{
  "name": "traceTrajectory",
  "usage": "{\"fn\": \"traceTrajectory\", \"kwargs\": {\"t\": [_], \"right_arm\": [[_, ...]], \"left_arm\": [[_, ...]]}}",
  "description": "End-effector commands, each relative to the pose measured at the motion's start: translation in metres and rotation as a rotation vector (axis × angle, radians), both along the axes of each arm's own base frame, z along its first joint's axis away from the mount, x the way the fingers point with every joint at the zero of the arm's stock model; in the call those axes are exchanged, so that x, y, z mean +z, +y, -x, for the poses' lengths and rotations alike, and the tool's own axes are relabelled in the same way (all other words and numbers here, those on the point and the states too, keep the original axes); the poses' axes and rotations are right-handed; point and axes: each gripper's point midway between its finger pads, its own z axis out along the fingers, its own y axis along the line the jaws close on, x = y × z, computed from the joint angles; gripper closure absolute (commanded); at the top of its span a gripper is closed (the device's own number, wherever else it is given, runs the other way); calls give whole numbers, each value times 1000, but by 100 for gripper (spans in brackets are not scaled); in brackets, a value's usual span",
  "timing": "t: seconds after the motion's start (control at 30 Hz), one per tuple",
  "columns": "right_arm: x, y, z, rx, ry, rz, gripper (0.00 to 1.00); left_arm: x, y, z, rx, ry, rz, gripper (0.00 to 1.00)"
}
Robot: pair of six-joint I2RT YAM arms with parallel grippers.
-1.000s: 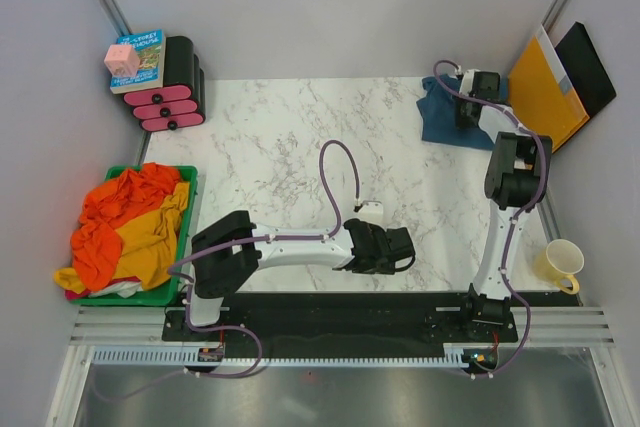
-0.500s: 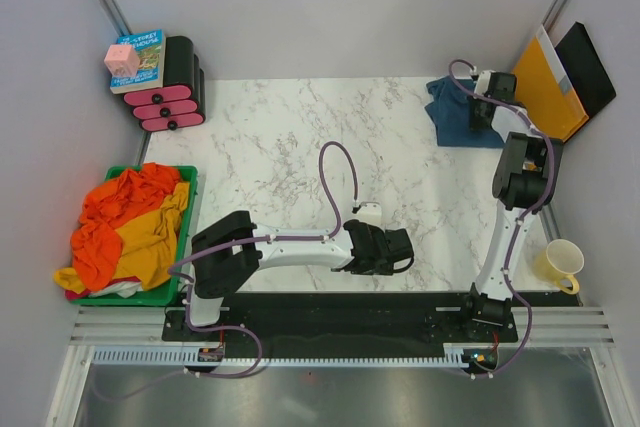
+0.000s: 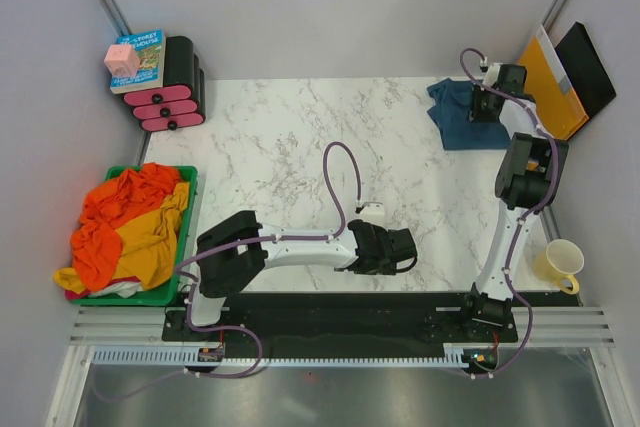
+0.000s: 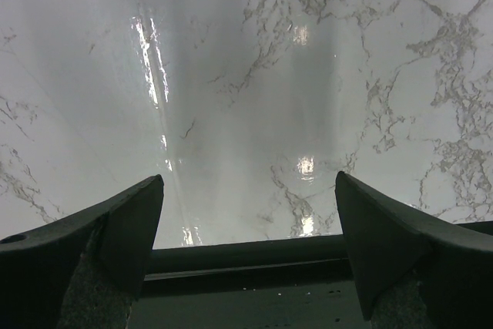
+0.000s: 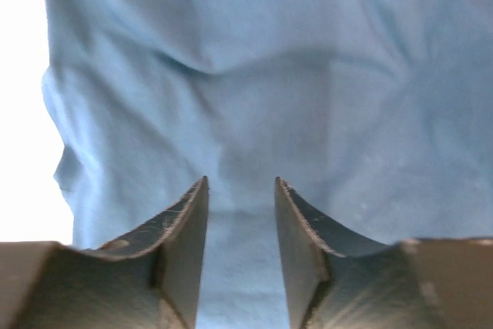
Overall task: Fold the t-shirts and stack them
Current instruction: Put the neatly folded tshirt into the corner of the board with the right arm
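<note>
A folded dark teal-blue t-shirt (image 3: pixel 452 119) lies at the table's far right corner. My right gripper (image 3: pixel 484 107) hangs over its right edge. In the right wrist view its fingers stand apart above the blue cloth (image 5: pixel 254 75), with nothing pinched in the right gripper (image 5: pixel 240 182). Orange (image 3: pixel 120 209) and mustard yellow (image 3: pixel 152 245) t-shirts lie heaped in the green bin (image 3: pixel 191 179) at the left. My left gripper (image 3: pixel 408 250) rests low near the table's front middle, wide open (image 4: pixel 249 182) over bare marble (image 4: pixel 254 75).
A yellow mug (image 3: pixel 560 264) stands at the front right. A yellow envelope (image 3: pixel 545 89) and a black board (image 3: pixel 588 67) lean on the right wall behind the teal shirt. Black and pink drawers (image 3: pixel 172 89) with a book and pink cube (image 3: pixel 122 59) stand far left.
My right gripper has moved right and farther back, carrying the teal shirt a little toward the corner, and its fingers have spread apart. The left arm has barely moved.
</note>
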Motion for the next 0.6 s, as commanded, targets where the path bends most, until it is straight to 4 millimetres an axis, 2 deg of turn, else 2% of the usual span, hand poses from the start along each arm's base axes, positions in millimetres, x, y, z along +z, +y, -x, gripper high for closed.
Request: {"fn": "traceTrajectory", "kwargs": {"t": [0.0,0.03,0.13,0.23,0.4,0.5,0.57], "right_arm": [[-18,29,8,33,69,-67,56],[-29,34,16,40,96,-72,56],[-46,45,27,56,135,-83,56],[-54,56,33,75,158,-95,56],[-51,67,30,101,153,-89,55],[-45,62,23,69,136,-80,52],[-34,58,17,53,109,-83,49]], "left_arm": [[8,-7,-2,22,-21,29,0],[9,-6,-2,27,-24,34,0],[6,-3,-2,35,-24,27,0],[5,-4,0,36,-16,27,0],[4,-6,0,33,-12,27,0],[4,-4,0,33,-15,26,0],[6,-2,0,38,-17,26,0]]}}
